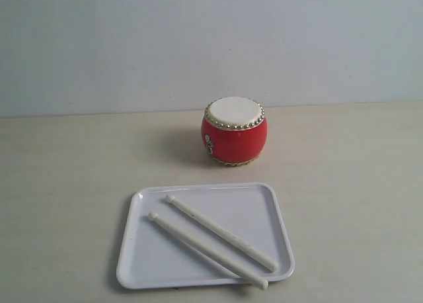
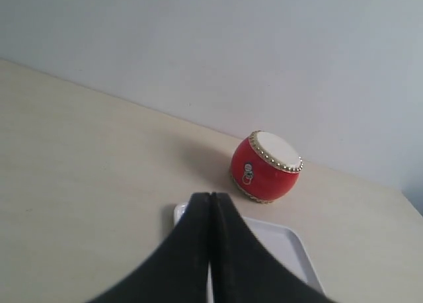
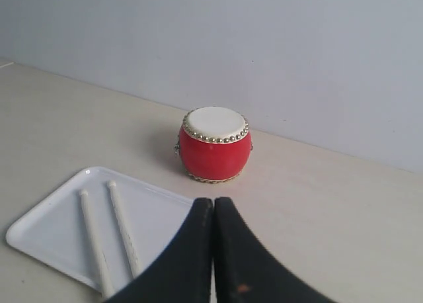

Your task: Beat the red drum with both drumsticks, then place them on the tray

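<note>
The red drum (image 1: pixel 234 132) with its cream skin stands upright on the table behind the white tray (image 1: pixel 137 250). Two cream drumsticks (image 1: pixel 221 233) lie side by side on the tray, slanting from its back left to its front right. Neither gripper shows in the exterior view. In the left wrist view my left gripper (image 2: pixel 210 198) is shut and empty, above the tray's corner (image 2: pixel 181 211), short of the drum (image 2: pixel 266 167). In the right wrist view my right gripper (image 3: pixel 213 202) is shut and empty too, with the drum (image 3: pixel 215 145) beyond it and the drumsticks (image 3: pixel 123 228) on the tray (image 3: pixel 46 227).
A pale wooden tabletop (image 1: pixel 59 184) stretches around the drum and tray, backed by a plain light wall (image 1: pixel 198 38).
</note>
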Available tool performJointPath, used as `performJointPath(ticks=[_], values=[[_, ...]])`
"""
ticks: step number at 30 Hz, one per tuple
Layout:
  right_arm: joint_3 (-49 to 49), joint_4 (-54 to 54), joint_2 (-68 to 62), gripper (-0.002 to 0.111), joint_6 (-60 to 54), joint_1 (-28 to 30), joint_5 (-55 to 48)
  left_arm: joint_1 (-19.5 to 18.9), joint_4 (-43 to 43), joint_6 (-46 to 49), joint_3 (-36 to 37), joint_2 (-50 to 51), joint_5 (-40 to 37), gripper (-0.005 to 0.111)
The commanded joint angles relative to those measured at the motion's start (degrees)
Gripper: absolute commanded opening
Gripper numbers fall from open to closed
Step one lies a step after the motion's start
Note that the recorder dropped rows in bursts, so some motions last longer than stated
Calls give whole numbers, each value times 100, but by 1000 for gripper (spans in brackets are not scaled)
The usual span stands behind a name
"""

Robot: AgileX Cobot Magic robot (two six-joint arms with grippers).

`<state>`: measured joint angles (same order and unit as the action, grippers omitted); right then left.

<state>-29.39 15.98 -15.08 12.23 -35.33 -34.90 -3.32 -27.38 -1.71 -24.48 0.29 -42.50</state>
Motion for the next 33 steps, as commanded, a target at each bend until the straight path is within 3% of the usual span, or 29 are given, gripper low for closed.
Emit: performJointPath(ticks=[1,6,10,13,17,26,33], values=[[40,-11,39,0,-7,32,83,-5,25,-25,28,-29,70,0],[40,-11,39,0,-7,32,83,-5,284,72,28,-29,388,0],[40,-11,39,0,-7,32,83,-5,359,-321,445,-18,2240,0],[40,-11,39,0,-7,32,83,-5,1181,-883,995,-18,3097,0],[40,-11,39,0,-7,32,132,-5,1807,-944,1513,-18,3488,0],[40,-11,39,0,-7,32,132,-5,1952,-944,2436,-29,4161,0],[40,-11,39,0,-7,32,132,-5,2063,-898,2448,-29,4051,0]])
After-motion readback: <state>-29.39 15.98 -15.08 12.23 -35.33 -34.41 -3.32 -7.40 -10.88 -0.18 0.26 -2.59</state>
